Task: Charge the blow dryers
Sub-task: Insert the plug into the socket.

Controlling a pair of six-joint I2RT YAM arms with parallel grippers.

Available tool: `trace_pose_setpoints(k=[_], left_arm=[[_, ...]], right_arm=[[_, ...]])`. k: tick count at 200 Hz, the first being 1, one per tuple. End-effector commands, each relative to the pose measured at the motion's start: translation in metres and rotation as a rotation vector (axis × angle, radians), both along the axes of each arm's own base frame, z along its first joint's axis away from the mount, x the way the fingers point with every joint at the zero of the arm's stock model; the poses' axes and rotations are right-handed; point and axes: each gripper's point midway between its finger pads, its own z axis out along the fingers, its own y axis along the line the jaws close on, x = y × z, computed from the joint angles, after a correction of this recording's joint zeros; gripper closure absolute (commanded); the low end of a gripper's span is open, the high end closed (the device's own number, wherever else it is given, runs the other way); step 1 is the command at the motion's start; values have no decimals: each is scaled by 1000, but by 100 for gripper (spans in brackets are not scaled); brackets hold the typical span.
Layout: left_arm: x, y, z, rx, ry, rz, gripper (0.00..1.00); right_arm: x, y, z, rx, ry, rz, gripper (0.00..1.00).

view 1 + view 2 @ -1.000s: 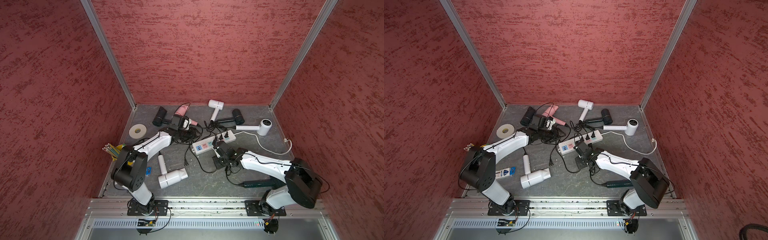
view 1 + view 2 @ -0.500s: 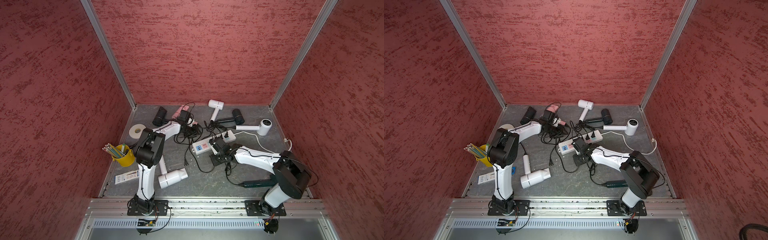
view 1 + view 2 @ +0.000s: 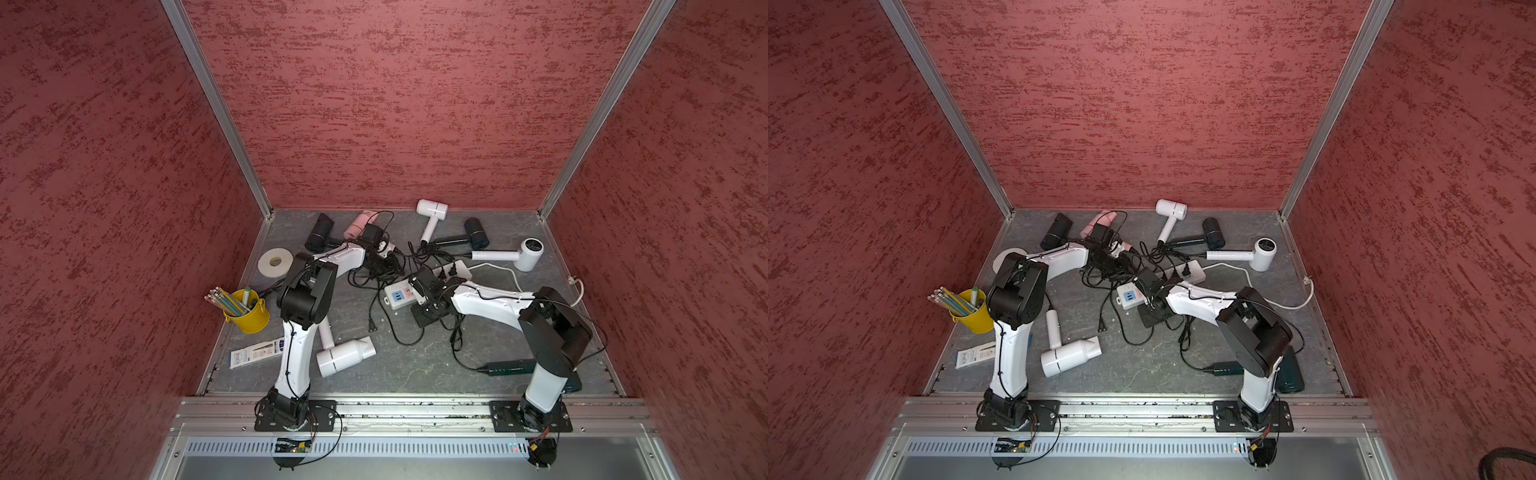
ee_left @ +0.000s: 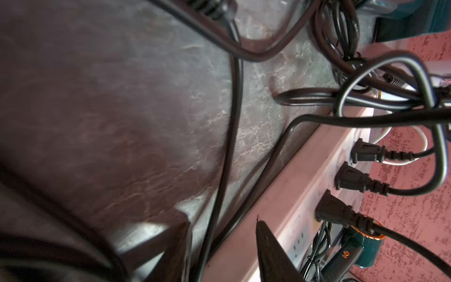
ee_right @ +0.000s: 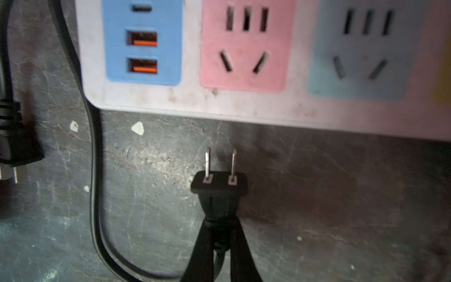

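- Looked down on a grey marbled floor, shut in by red walls at 9, 12 and 3 o'clock and a metal rail at 6.
- Found the white power strip near centre, lying 8 to 2 o'clock, with three seated plugs in its far sockets.
- Saw black cords tangled from the strip toward 10 o'clock, and a loose plug just beyond at 7.
- Noted a tape roll, a yellow pencil cup and a flat packet along 9 o'clock, well apart from the strip.
- Found the right gripper clamped on a two-pin plug, prongs aimed at the pink socket, with bare floor between.
- Found the left gripper with fingers apart, cords running through the gap, beside the strip's long edge.
- Placed the dryers:
  - near white dryer at 7, nozzle toward 3
  - back white dryer at 12, handle toward 6
  - right white dryer at 2, handle toward 9
  - black dryers at 11 and 1
  - pink dryer at 11, half hidden by the left arm
  - green dryer at 4, behind the right arm
- Left open floor only along 6 o'clock.
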Motion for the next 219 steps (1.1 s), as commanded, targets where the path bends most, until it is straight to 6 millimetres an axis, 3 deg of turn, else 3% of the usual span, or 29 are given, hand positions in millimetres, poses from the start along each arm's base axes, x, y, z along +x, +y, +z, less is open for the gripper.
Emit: trace_pose_setpoints(k=[1, 83, 148, 219], left_arm=[[-7, -2, -18, 22, 35, -33, 55], [-14, -12, -27, 18, 61, -72, 57], [-39, -16, -29, -10, 91, -112, 58], [-46, -19, -31, -19, 94, -133, 58]], right_arm=[[5, -11, 0, -69, -10, -6, 100], [19, -12, 0, -85, -38, -16, 100], [26, -1, 7, -37, -78, 42, 100], [31, -8, 5, -61, -92, 21, 100]])
